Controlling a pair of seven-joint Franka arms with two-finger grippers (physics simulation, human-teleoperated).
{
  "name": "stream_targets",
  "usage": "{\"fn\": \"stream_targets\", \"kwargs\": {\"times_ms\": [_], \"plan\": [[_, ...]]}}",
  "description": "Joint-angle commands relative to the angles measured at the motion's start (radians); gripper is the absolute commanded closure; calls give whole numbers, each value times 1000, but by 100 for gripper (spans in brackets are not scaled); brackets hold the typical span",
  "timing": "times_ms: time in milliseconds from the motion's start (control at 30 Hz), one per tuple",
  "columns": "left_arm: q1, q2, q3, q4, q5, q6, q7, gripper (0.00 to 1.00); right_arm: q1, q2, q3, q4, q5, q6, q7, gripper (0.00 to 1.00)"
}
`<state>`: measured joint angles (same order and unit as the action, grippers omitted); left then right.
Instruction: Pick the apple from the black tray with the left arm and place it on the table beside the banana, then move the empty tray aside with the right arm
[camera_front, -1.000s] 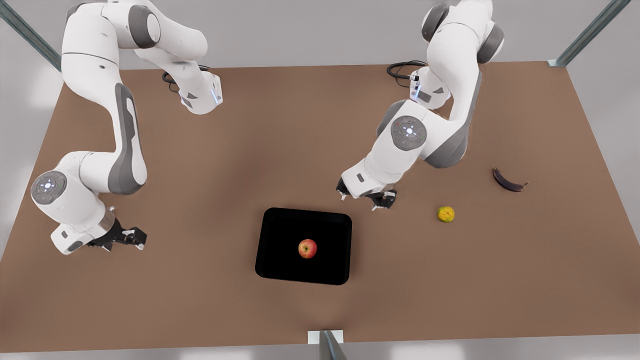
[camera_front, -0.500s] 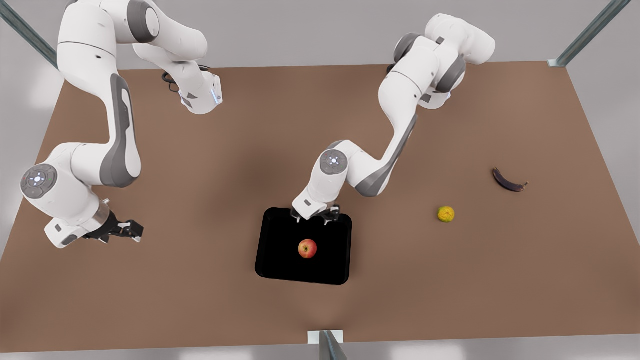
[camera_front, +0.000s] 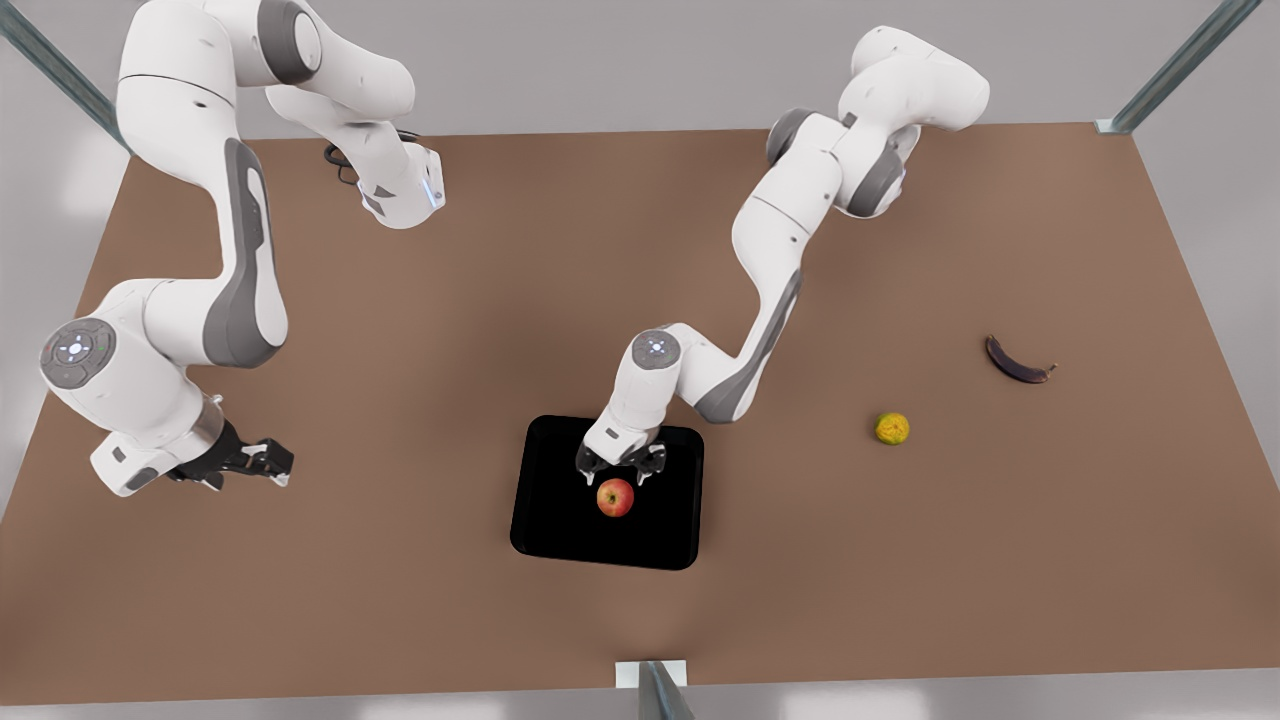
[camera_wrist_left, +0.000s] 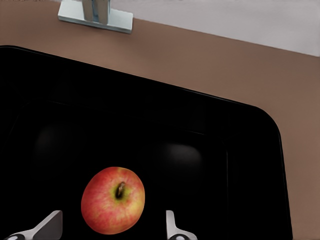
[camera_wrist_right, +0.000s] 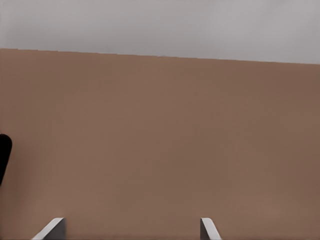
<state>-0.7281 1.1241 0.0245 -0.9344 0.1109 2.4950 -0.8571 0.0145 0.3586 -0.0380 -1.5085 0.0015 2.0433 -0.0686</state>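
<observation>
Down over the tray comes the left gripper (camera_front: 620, 470), which half a second ago sat at the far rim and a second ago was off the tray altogether; now it hangs just behind the apple (camera_front: 615, 497). Its fingers (camera_wrist_left: 172, 227) are spread wide, wider than the fruit, gripping nothing, and in the left wrist view the apple (camera_wrist_left: 113, 200) sits between the two tips but ahead of them, not yet enclosed. The apple rests a little off the middle of the black tray (camera_front: 545, 520), stem dimple facing up toward the camera, red all round with a yellow-orange patch at the stem. The tray is a rounded rectangle, somewhat longer across in the front view than from front to back, lying flat on the table (camera_front: 400, 600) near its front edge.

Over on the front view's left, the right gripper (camera_front: 262, 466) waits low above the bare table, well apart from the tray, barely shifted from earlier. Its fingers (camera_wrist_right: 50, 230) are also open and empty.

Out to the front view's right lies the banana (camera_front: 1016, 362), dark and thin, its long axis running diagonally, curve bowing toward the table's front edge. Between it and the tray sits a yellow-green lumpy fruit (camera_front: 892, 428), untouched.
</observation>
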Motion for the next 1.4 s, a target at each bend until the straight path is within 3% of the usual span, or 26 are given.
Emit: {"fn": "stream_targets", "kwargs": {"times_ms": [0,300,1100,1167,1367], "plan": [[-2,25,15,19,30,51,-132,0,1,-10,1,1,-40,-2,1,0],[-48,63,84,29,113,19,-137,0,1,-17,1,1,-41,-2,1,0],[-70,184,133,115,115,117,-234,0,1,-32,0,1,-41,-2,1,0],[-76,186,138,115,115,117,-246,15,1,-32,0,1,-41,-2,1,0],[-73,183,144,115,113,122,-240,16,1,-32,0,1,-41,-2,1,0]]}}
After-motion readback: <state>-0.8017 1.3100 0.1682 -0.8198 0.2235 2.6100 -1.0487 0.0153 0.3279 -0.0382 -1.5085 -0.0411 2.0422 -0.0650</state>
